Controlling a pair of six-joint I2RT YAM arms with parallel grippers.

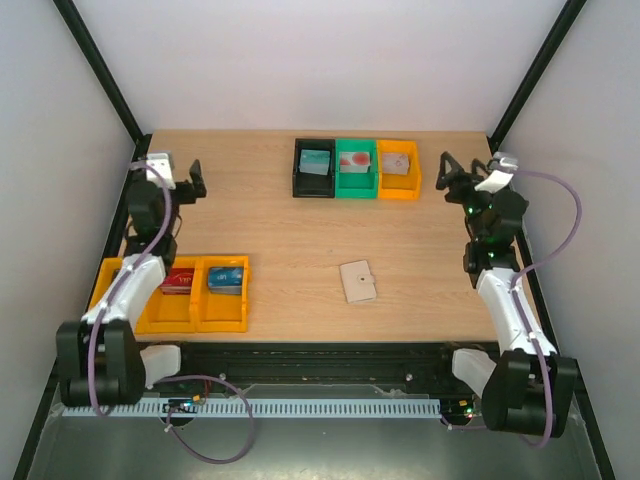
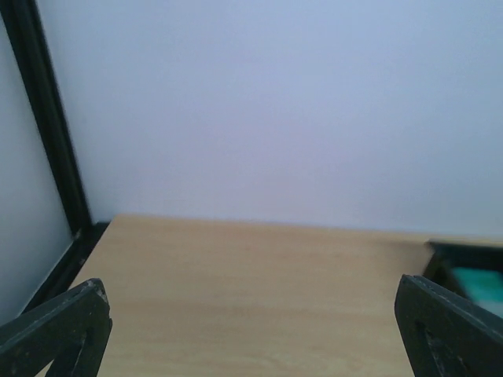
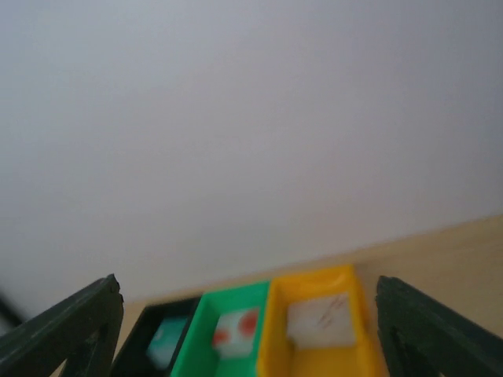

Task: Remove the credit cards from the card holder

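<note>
Biggest thing first: a light wooden tabletop (image 1: 300,240) is boxed in by white walls. Two white-and-black robot arms are bolted at its near edge, with the left arm (image 1: 130,290) stretched up the left side and the right arm (image 1: 505,290) up the right.

The left gripper (image 1: 195,180) is held over the far-left corner, jaws spread wide with nothing caught between them. Same deal for the right gripper (image 1: 447,172), which is just beside the far row of bins, jaws apart and empty.

A block of three yellow plastic bins (image 1: 222,325) is set at the near left, partly covered by the left arm. A small flat red item (image 1: 180,281) is seen in the middle one and a blue card (image 1: 225,279) in the right one.

At the far edge a black bin (image 1: 298,170), a green bin (image 1: 357,190) and an orange-yellow bin (image 1: 400,190) are lined up side by side. A teal card (image 1: 316,162) is lying in the black one.

The card holder (image 1: 358,281), a small cream-beige folding wallet with a snap dot, is lying shut on bare wood. It's right of centre toward the near edge, well apart from both grippers. Whatever is inside it can't be seen.
</note>
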